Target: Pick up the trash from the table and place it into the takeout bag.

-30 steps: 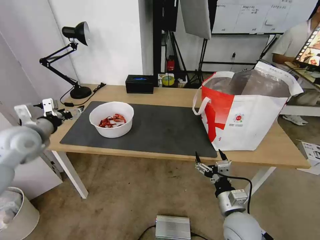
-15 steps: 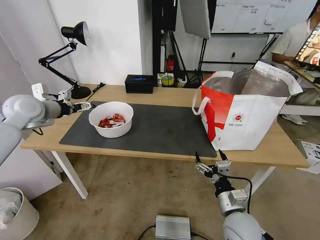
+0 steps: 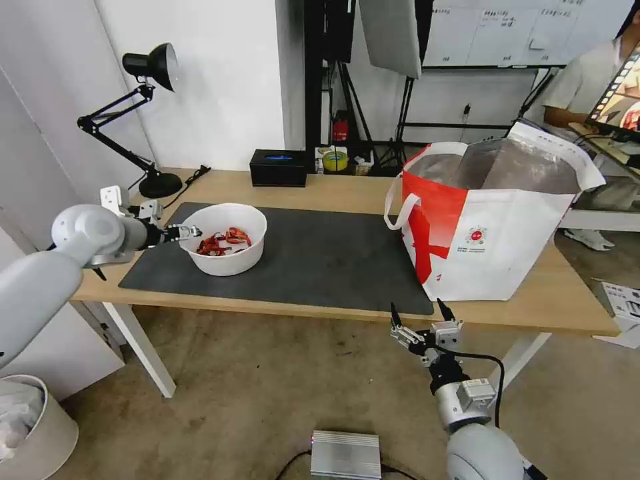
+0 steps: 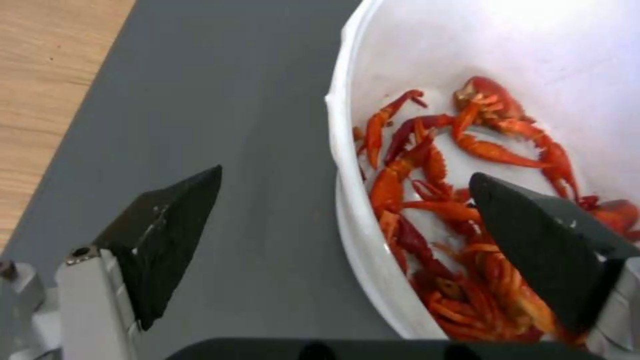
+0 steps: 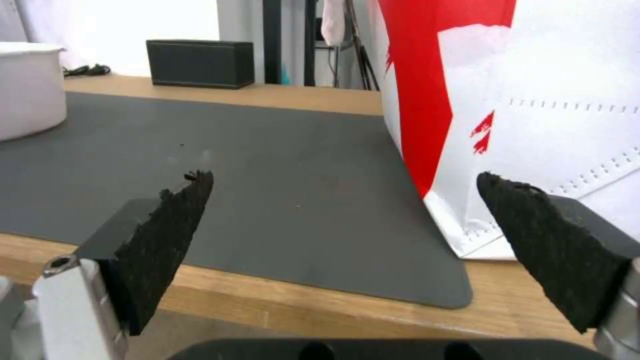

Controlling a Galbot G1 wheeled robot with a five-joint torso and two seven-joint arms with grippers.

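Head view: left gripper [image 3: 189,232] being lowered at bowl [image 3: 223,238] rim on mat [image 3: 320,260]; right gripper [image 3: 423,319] parked below table [image 3: 567,300] edge, takeout bag [image 3: 497,223] standing beyond.
Left wrist: jaws spread wide, bowl wall being straddled, nothing gripped.
Right wrist: jaws wide, empty.

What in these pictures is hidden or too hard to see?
- Inside of the bag, head view: its own walls hide the bottom, so any contents cannot be told.
- Far rim of the bowl, left wrist view: cut off by the picture's edge. The open left gripper straddles the near rim.
- Top of the bag, right wrist view: cut off above the open right gripper.
- Whiteboard writing, head view: too small to read.
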